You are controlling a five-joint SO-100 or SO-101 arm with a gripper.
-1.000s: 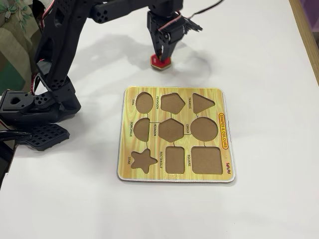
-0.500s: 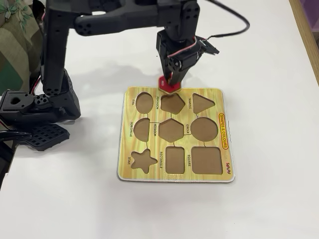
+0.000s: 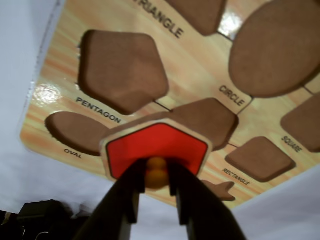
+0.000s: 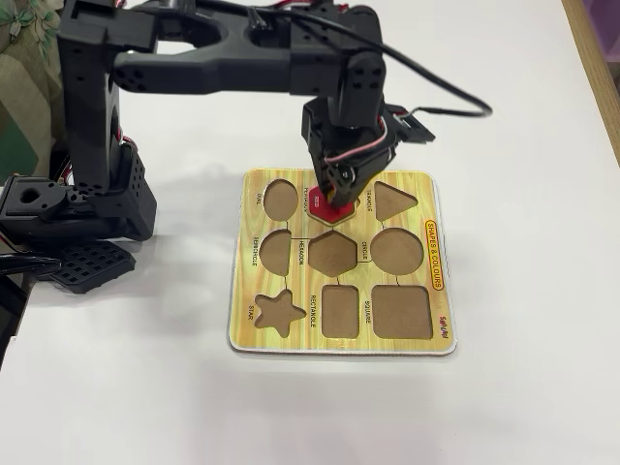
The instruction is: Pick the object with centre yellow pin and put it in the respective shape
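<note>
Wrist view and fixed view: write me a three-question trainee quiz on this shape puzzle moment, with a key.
1. True or false: the gripper is closed on the yellow knob of the red hexagon piece.
2. Multiple choice: in the fixed view, where does the red piece sit over the puzzle board?
A. over the star recess
B. at the top row, between the oval recess and the triangle recess
C. off the board, on the table
3. Fill in: in the wrist view, the large recess above the piece is labelled ______.

Key: 1 true; 2 B; 3 pentagon.
</note>
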